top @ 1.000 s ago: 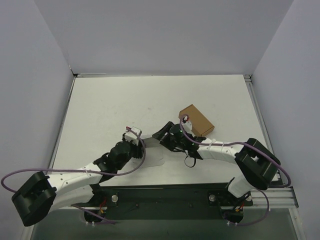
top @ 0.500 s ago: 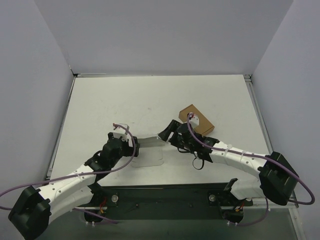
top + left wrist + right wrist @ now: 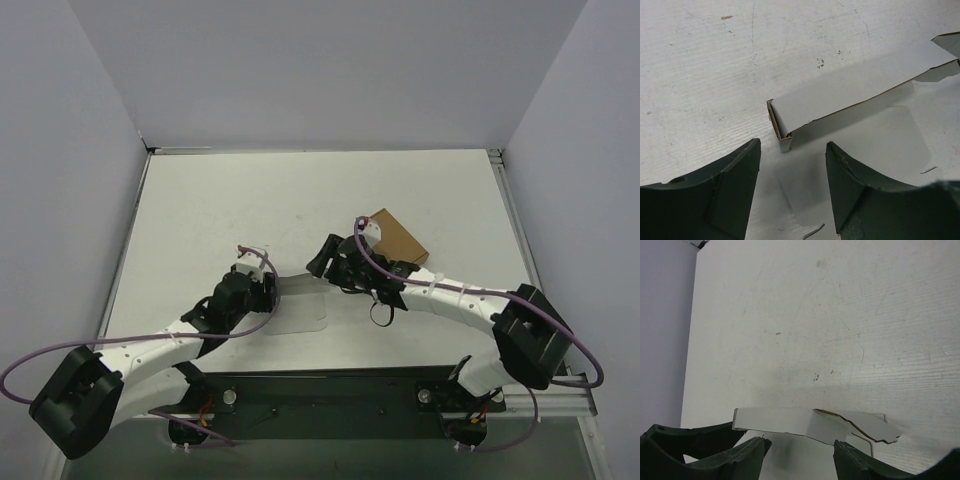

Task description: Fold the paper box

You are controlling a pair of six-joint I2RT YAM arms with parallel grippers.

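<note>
Paper box (image 3: 855, 95) just ahead of left gripper (image 3: 793, 146)

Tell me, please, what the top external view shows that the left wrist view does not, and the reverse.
Only the top external view shows the right gripper and the brown cardboard box near it. Only the left wrist view shows the brown inner edge at the corner of the raised panel, just beyond the open left gripper. Both show the paper box, partly folded, lying on the white table.
</note>
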